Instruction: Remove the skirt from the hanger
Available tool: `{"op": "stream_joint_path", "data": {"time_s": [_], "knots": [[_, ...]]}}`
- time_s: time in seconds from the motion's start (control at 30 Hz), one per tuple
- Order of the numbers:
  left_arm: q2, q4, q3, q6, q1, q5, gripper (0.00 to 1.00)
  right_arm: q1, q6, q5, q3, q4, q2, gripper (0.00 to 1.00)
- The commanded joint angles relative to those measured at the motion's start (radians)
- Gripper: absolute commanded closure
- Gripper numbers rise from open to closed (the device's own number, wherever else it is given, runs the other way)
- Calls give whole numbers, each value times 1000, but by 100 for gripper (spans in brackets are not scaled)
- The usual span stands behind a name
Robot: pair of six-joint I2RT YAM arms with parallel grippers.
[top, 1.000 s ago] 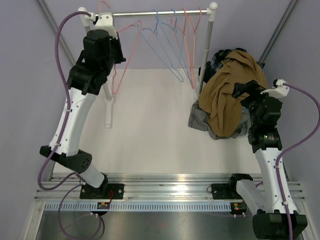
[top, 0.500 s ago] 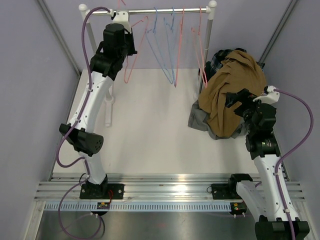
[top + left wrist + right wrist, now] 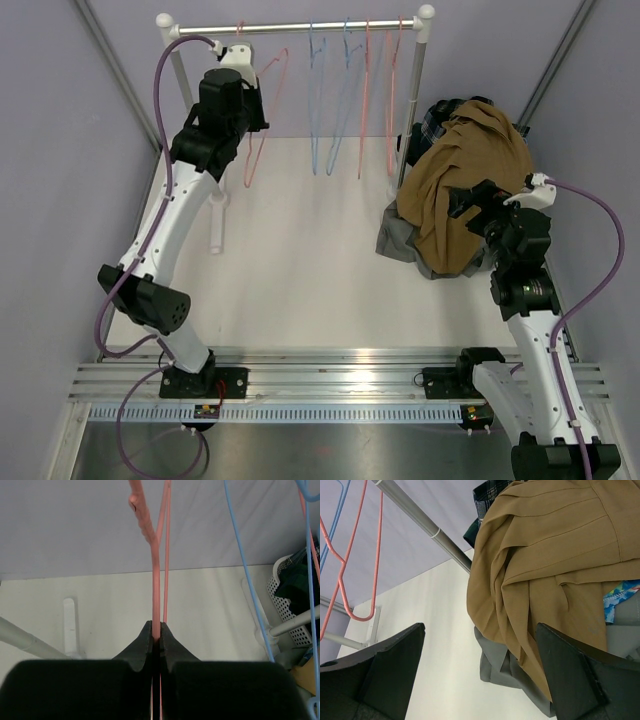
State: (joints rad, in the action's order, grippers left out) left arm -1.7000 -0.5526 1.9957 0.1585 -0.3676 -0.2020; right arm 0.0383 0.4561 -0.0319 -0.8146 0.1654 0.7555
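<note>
My left gripper (image 3: pixel 252 112) is raised just under the rail and shut on the thin wire of a bare pink hanger (image 3: pixel 264 105), whose hook sits at the rail. In the left wrist view the pink hanger (image 3: pixel 157 575) runs straight up from between the closed fingers of the left gripper (image 3: pixel 156 630). The brown skirt (image 3: pixel 470 175) lies crumpled on top of a clothes pile at the right. My right gripper (image 3: pixel 472 203) hovers over its near side, wide open and empty. In the right wrist view the skirt (image 3: pixel 555 555) fills the upper right beyond the right gripper (image 3: pixel 480 630).
The clothes rail (image 3: pixel 330 24) spans the back on two posts, carrying blue hangers (image 3: pixel 318 100) and pink hangers (image 3: pixel 366 100). Grey cloth (image 3: pixel 502 667) sticks out under the skirt. A white perforated basket (image 3: pixel 287 592) with dark clothes stands by the right post (image 3: pixel 415 90).
My left arm has lowered and turned with the pink hanger towards the rail. The other hangers have swung back and now hang straight. The right gripper has shifted slightly left, still open.
</note>
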Motion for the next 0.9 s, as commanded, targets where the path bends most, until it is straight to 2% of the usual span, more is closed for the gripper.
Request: {"op": "stream_joint_path", "data": {"time_s": [0.0, 0.03, 0.17, 0.2, 0.3, 0.37, 0.5, 0.6, 0.63, 0.67, 0.7, 0.73, 0.77, 0.87], "knots": [[68, 19, -31, -1, 2, 21, 96, 8, 16, 15, -29, 12, -33, 0], [75, 22, -38, 1, 4, 24, 94, 8, 19, 15, -31, 17, -41, 1], [120, 10, -57, 6, 2, 38, 57, 8, 19, 15, -55, 69, -61, 1], [144, -4, -58, 9, 4, 42, 44, 8, 18, 16, -67, 78, -65, 1], [218, -23, -93, 21, 2, 46, 24, 8, 16, 20, -90, 109, -82, 1], [273, -23, -133, 22, 2, 44, 18, 8, 16, 27, -112, 127, -85, 1], [434, -24, -311, 16, 2, 33, 1, 8, 27, 160, -158, 172, -65, 0], [607, -17, -452, 32, 2, 27, 1, 8, 61, 261, -176, 215, -50, 1], [656, -6, -580, 38, 2, 29, 1, 8, 78, 283, -172, 220, -59, 0], [777, 22, -644, 47, 2, 30, 1, 8, 94, 305, -149, 215, -70, 1], [833, 39, -725, 67, 2, 29, 1, 8, 130, 347, -132, 209, -82, 1], [903, 58, -856, 76, 2, 29, 1, 8, 150, 369, -109, 180, -119, 1], [1015, 92, -932, 84, 2, 35, 1, 6, 168, 388, -57, 162, -142, 1], [1164, 99, -1114, 102, 2, 33, 1, 8, 242, 441, 70, 53, -255, 0]]}}
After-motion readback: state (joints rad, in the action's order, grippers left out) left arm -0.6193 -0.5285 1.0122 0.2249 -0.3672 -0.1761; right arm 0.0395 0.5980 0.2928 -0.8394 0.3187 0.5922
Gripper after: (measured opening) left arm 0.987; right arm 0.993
